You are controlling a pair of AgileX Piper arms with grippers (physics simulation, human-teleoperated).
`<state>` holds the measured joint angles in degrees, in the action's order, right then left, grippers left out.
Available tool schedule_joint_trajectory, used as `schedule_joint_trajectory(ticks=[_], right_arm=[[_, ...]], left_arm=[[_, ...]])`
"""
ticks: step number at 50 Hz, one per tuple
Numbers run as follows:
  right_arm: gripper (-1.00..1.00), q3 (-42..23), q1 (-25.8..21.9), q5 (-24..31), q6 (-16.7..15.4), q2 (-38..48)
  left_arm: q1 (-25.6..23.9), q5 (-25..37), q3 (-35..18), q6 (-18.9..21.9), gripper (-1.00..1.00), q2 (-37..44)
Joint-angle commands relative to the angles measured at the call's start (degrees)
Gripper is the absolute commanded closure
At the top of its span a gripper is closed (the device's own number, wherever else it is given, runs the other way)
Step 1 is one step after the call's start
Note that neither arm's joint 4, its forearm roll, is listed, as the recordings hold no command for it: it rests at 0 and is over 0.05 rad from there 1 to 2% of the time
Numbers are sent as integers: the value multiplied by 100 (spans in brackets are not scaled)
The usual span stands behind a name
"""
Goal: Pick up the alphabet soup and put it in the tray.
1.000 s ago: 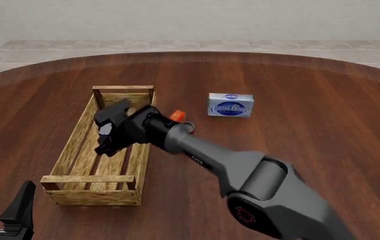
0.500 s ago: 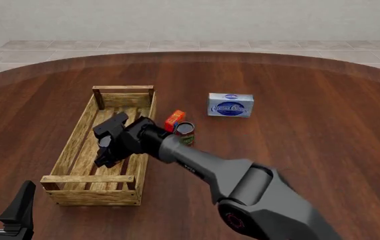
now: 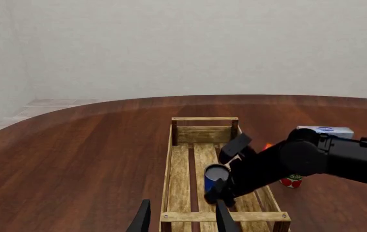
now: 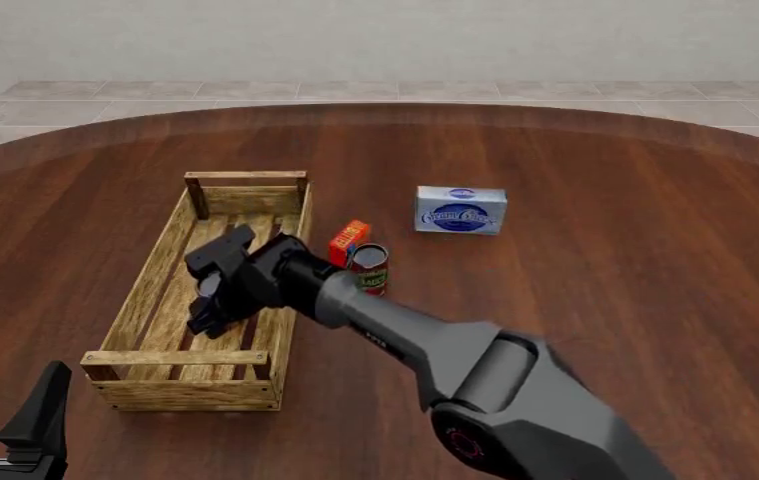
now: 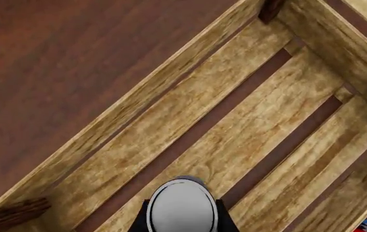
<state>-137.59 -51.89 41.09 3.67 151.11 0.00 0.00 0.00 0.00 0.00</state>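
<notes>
Blue-labelled, silver-topped alphabet soup can [image 3: 216, 177] is clamped in my right gripper [image 4: 214, 287], low inside the slatted wooden tray [image 4: 152, 285]; release remains. Left gripper [image 3: 179, 217] is open, idle.

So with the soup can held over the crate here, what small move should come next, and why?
Probably lower a little further, then open. The right end effector is shut on the alphabet soup inside the tray, and the right wrist view shows slats directly beneath the can. Whether the can already touches the floor cannot be told.
</notes>
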Motion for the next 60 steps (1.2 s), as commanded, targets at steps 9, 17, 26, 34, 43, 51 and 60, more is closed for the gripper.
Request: schedule_joint_trajectory(ticks=[9,17,26,34,43,51,60], right_arm=[[-100,0,-28,22,68,89],[-100,25,-41,33,42,29],[-100,82,-25,30,-65,-157],[-100,212,-25,-6,-191,-450],[-100,349,-1,-54,-263,-708],[-100,640,-6,-168,-327,-1086],[-100,1199,22,-484,-441,-1677]], left_arm=[[0,0,0,0,-100,0],[0,0,0,0,-100,0],[0,0,0,0,-100,0],[0,0,0,0,-100,0],[0,0,0,0,-100,0],[0,0,0,0,-100,0],[0,0,0,0,-100,0]])
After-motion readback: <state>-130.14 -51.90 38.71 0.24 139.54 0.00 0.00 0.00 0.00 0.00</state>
